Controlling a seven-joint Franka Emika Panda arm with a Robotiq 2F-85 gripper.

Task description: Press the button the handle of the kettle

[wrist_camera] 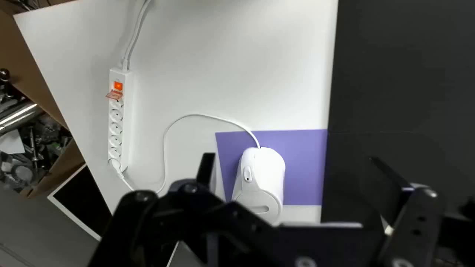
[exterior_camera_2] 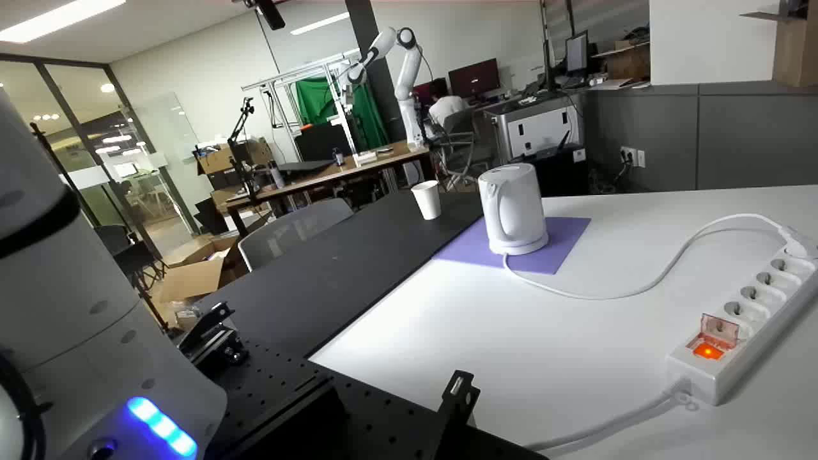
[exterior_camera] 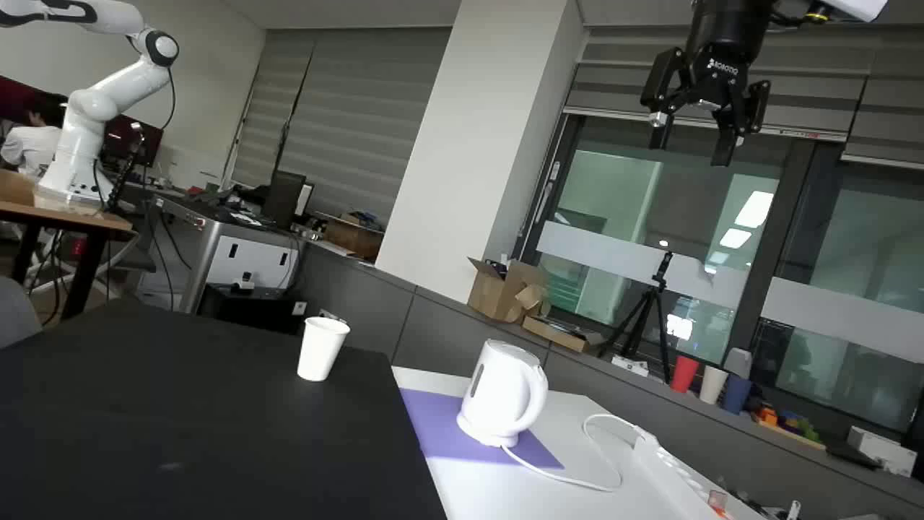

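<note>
On a purple mat [wrist_camera: 304,167] at the border of a white table [wrist_camera: 241,74], the kettle [exterior_camera: 498,393] is stood upright. Its handle [exterior_camera: 539,393] is turned to the side where the cord [wrist_camera: 164,155] leaves the base, and a small oval part [wrist_camera: 247,172] is seen from above near the lid [wrist_camera: 256,202]. One side of the mat is laid along the seam with a black table [wrist_camera: 389,74]. Toward the opposite side, wide room is left on the white surface, crossed by the cord's loop, up to a power strip [wrist_camera: 115,122] with a lit orange switch [exterior_camera_2: 708,351]; the strip's plugged end is placed near the table's slanting edge. High above, in an exterior view, the gripper [exterior_camera: 691,144] is pointed downward, well apart from the kettle, its fingers [exterior_camera: 724,149] spread with a wide gap between them. Near an edge of the black table, a white cup [exterior_camera: 323,350] is stood upright, well apart from the kettle as well. Just beside that table, a grey chair [exterior_camera_2: 294,230] is placed, and beyond the white table a low grey wall [exterior_camera: 444,332] is shown.
</note>
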